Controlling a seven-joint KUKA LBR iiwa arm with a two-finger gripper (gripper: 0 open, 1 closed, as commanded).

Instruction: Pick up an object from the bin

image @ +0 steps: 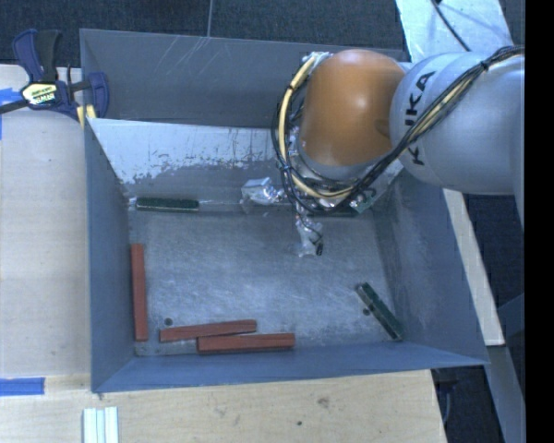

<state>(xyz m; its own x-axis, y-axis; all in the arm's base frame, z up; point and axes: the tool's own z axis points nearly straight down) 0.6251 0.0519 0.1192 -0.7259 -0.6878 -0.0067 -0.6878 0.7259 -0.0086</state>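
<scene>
At the 6 o'clock edge of the grey bin, two red-brown bars lie side by side along the near wall, a third red-brown bar lies along the wall at 8 o'clock, and a dark green stick lies slanted at 4 o'clock. Farther in, just past centre, the jaws hang below the arm's orange cover over bare floor with nothing seen between them; I cannot tell whether they are open or closed. Nearest them, toward 11 o'clock, is a silvery crumpled piece, and a dark green bar lies by the far wall at 10 o'clock.
</scene>
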